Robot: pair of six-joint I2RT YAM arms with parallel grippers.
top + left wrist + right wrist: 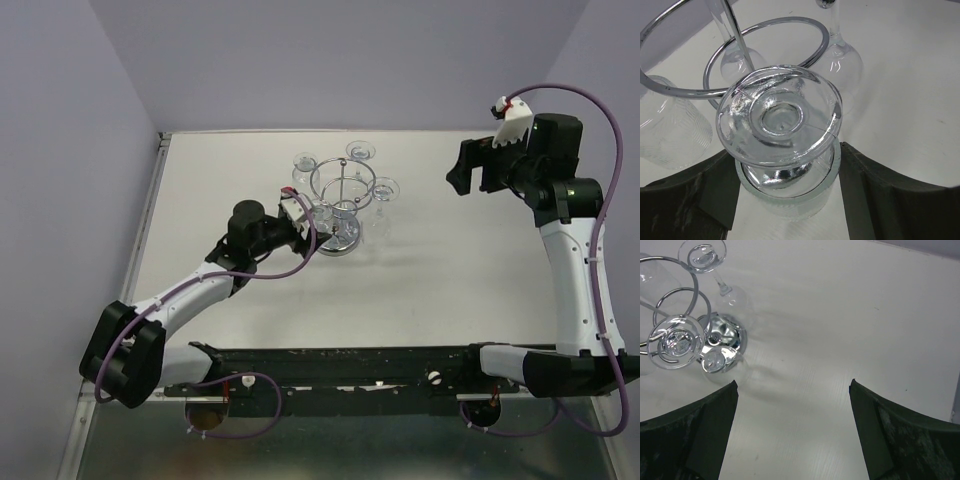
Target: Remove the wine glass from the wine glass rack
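The wine glass rack stands mid-table, a chrome stand with a mirrored base, a post and rings. A wine glass hangs upside down from it, foot on top and bowl below. My left gripper reaches in from the left, and its two dark fingers press against either side of that bowl. The same glass shows beside the rack's left rim. My right gripper is held high at the back right, open and holding nothing, well away from the rack.
Other upside-down glasses hang round the rack's ring. In the left wrist view one hangs close behind the held glass and a ribbed one to its left. Grey walls close in the table at the back and both sides.
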